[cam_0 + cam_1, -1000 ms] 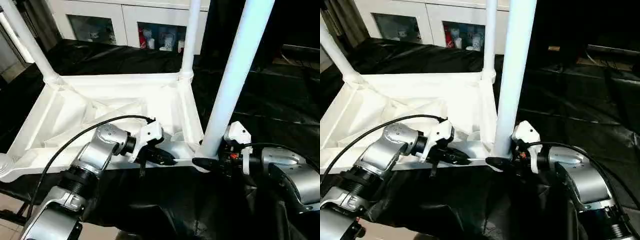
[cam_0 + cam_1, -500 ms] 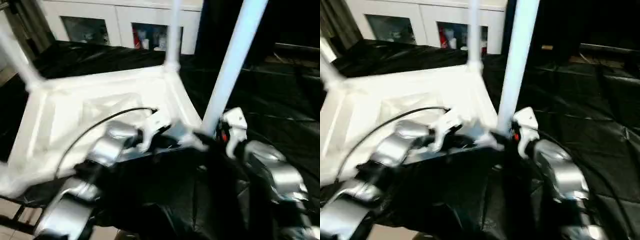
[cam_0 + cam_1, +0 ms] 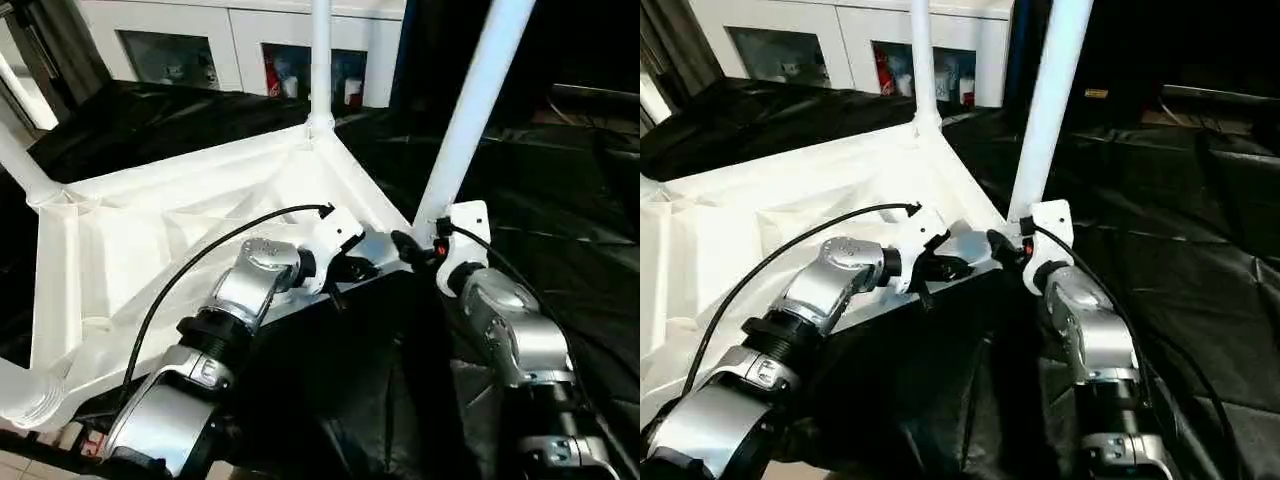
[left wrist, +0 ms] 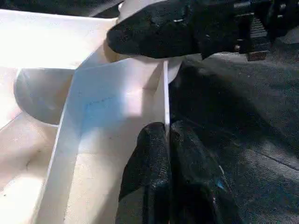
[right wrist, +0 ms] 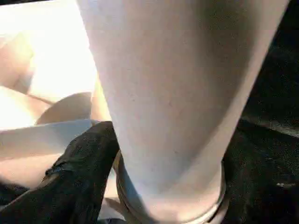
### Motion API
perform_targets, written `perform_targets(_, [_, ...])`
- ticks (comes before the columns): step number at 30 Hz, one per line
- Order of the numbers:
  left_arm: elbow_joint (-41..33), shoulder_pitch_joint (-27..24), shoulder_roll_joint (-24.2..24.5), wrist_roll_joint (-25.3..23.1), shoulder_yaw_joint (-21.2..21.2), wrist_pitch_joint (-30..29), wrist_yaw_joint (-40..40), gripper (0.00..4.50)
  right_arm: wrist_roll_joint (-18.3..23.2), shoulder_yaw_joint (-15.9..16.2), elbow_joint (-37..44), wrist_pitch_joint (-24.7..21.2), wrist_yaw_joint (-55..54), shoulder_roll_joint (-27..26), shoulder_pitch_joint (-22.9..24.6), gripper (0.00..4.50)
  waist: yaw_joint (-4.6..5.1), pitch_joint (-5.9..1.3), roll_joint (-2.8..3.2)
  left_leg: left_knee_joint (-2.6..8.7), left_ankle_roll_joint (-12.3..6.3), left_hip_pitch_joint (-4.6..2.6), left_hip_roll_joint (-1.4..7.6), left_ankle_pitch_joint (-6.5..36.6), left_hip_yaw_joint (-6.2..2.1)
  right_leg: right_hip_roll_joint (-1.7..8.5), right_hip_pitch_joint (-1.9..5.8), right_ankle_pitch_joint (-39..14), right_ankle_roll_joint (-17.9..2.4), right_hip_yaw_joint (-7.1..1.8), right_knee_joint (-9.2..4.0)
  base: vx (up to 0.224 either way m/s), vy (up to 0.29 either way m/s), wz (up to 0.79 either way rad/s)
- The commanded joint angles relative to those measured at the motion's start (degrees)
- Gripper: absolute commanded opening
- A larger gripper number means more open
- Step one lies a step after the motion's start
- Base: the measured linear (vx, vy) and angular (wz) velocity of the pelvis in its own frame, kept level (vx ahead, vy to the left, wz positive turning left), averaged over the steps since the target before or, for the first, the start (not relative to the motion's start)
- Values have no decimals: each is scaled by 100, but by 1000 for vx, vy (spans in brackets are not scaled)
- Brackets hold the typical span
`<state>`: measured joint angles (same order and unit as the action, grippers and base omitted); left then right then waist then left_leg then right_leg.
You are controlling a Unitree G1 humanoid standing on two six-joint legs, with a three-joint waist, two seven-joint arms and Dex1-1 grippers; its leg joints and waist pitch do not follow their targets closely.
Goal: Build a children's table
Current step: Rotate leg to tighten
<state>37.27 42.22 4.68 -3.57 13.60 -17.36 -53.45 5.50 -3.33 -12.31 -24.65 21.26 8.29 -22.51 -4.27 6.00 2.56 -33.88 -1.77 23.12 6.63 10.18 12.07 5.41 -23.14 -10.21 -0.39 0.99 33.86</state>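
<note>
Currently my left gripper (image 3: 372, 268) pinches the stiff, light tabletop (image 3: 150, 230) rim, my right gripper (image 3: 412, 247) wraps the slippery leg (image 3: 470, 110) base, sturdiest there.

Upturned tabletop (image 3: 180, 225) covers most of the counter's (image 3: 560, 190) left and middle; raised ribs split its underside into shallow bays. Legs stand up at the near-right (image 3: 465, 115), far (image 3: 320, 60) and left (image 3: 20, 165) corners, blocking sideways sweeps across the rim. Left hand (image 4: 168, 140) is pinched onto the thin near rim; right hand (image 3: 408, 243) crowds the near-right leg's base. Open black cloth lies to the right of that leg. White cabinets (image 3: 240, 45) close off the far side.
</note>
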Motion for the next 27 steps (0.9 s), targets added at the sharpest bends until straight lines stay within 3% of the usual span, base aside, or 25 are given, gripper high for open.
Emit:
perform_targets(1, [-474,-17,-136,277,357,285,-612,0,354,949,268,-139,1119,26,148,366,-7,-407,-70,518,-258,-199,644,1425,-344,446,201,-899,-1391,-194,-377,0,0,0])
perform_targets(7, [-810,-254,216,387,541,435,-1329,0,644,1288,949,-149,2409,847,466,366,-62,-393,-59,508,-394,-199,676,1379,-330,457,196,-850,-1462,-208,-373,0,0,0])
perform_targets(8, [-913,-316,341,425,580,460,-1564,0,723,1360,1176,-151,2843,1169,588,366,-73,-393,-61,510,-382,-207,675,1418,-330,451,192,-907,-1455,-202,-377,0,0,0])
perform_targets(14, [-1344,-492,717,660,660,378,-2349,0,1006,1395,1588,-297,3747,1789,797,366,-100,-366,-66,539,-280,-207,702,1620,-331,465,180,-1263,-1462,-211,-387,0,0,0])
perform_targets(27, [-1620,-644,923,686,762,260,-2692,0,1188,1543,1766,-519,4199,1981,875,270,-143,-401,-83,520,-211,-212,699,1502,-331,486,167,-1283,-1500,-215,-381,0,0,0])
